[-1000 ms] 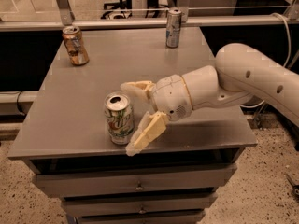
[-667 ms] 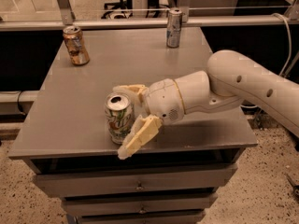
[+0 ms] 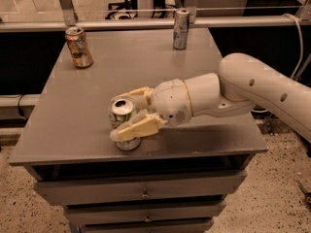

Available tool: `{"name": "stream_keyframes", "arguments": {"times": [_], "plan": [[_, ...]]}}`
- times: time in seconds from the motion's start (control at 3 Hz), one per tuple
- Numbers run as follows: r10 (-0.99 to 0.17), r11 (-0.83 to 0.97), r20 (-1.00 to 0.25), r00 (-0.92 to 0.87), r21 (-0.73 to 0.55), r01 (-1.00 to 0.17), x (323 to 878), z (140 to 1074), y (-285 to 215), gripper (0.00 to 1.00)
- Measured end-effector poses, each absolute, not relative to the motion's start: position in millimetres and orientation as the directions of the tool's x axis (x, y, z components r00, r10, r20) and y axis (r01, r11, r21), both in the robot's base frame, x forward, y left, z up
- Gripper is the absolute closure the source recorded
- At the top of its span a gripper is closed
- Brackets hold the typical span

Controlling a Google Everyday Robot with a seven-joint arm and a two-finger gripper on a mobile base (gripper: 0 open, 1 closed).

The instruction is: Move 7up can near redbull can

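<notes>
Three cans stand on the tabletop (image 3: 146,67); the 7up can (image 3: 120,109) is near the front edge, left of centre; the redbull can (image 3: 181,29) is at the far edge, well apart from it; an orange can (image 3: 79,47) is at the far left corner. The tool (image 3: 120,115) is at the 7up can, reaching in from the right on a white arm (image 3: 252,86); its fingers (image 3: 138,128) bracket the can, one across the near side and one behind the far side, closing but still wider apart than the can, so I judge the can not yet gripped.

Handling, as a judgement: thin metal, probably light; the wall is smooth and likely slippery, and it would dent under a hard squeeze; upright it tips easily, so a moderate hold across the mid-body suits it best; the near finger sits rather low.

Any contact of the far finger is hidden behind the can; the near finger covers much of the label and the lower body, but the base shows below it, resting on the tabletop; the arm is cut off at the right edge, the drawers (image 3: 141,194) at the bottom.
</notes>
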State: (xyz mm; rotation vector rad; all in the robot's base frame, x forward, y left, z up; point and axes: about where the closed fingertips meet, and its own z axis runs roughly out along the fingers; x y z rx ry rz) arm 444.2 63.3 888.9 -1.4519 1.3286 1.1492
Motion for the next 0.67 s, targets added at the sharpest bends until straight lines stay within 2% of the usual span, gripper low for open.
{"name": "stream_keyframes", "arguments": {"times": [0.33, 0.67], "plan": [[-0.229, 0.009, -0.972, 0.041, -0.044, -0.999, 475, 911, 29, 0.69], [-0.235, 0.102, -0.969, 0.078, -0.104, -0.989, 501, 941, -6, 0.92]]}}
